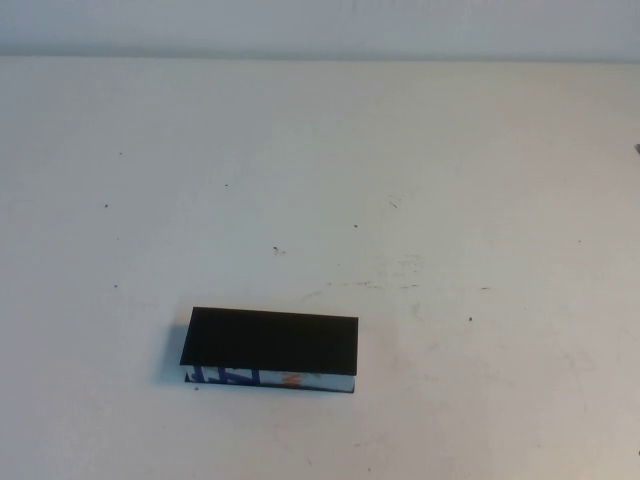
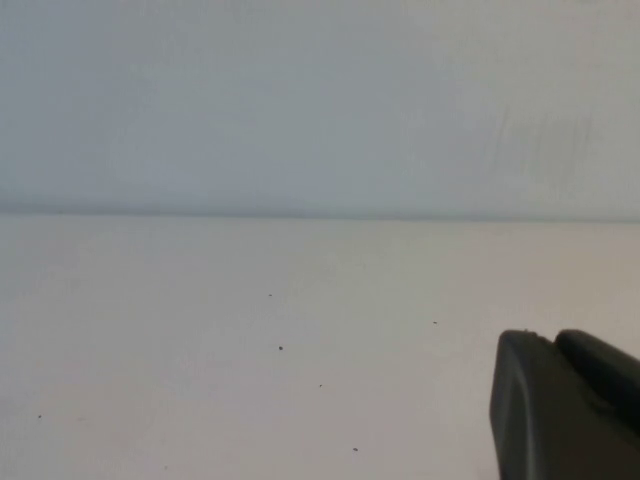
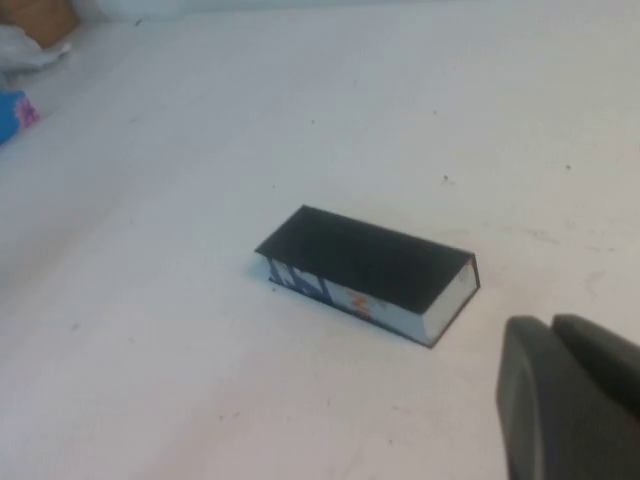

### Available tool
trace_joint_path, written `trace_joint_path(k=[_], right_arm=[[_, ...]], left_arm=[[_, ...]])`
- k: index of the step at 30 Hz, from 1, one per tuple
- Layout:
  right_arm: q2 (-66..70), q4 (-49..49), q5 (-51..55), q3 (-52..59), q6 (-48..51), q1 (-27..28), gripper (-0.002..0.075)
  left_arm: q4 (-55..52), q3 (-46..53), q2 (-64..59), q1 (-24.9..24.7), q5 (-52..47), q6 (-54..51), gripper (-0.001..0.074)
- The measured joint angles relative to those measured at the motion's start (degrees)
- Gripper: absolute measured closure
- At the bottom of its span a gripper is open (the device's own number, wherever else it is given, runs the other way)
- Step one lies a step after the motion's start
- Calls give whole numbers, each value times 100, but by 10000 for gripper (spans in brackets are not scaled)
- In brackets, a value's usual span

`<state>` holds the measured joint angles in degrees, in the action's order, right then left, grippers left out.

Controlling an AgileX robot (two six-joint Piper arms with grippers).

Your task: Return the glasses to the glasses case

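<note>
The glasses case (image 1: 270, 343) lies shut on the white table, toward the front and left of centre, its matte black lid up and its white side with blue and orange marks facing the front. The right wrist view also shows the glasses case (image 3: 365, 262), a short way ahead of my right gripper (image 3: 548, 322), which is shut on nothing. My left gripper (image 2: 550, 338) is shut too, over bare table with nothing between its fingers. Neither arm shows in the high view. The glasses are out of view.
The table's far edge (image 1: 320, 57) meets a pale wall. In the right wrist view a blue packet (image 3: 14, 115), a crumpled white thing (image 3: 28, 50) and a brown object (image 3: 40, 14) sit at a far corner, well away from the case.
</note>
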<state>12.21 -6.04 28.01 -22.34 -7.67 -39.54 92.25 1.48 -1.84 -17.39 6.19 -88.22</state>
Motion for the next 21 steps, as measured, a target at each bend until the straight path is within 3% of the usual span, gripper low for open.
trace_joint_path(k=[9,14,17,19,21], right_arm=[[-47,23,357,446,0,0,739],[-47,647,198,559,-73,0,739],[-95,1440,-167,670,-605,19,739],[-137,2065,-484,822,-1084,284,739],[-141,2567,-928,1068,-1416,910,739]], left_arm=[[12,0,0,0,12,-52,736],[19,0,0,0,21,-52,736],[19,0,0,0,21,-52,736],[19,0,0,0,21,-52,736],[24,0,0,0,21,-52,736]])
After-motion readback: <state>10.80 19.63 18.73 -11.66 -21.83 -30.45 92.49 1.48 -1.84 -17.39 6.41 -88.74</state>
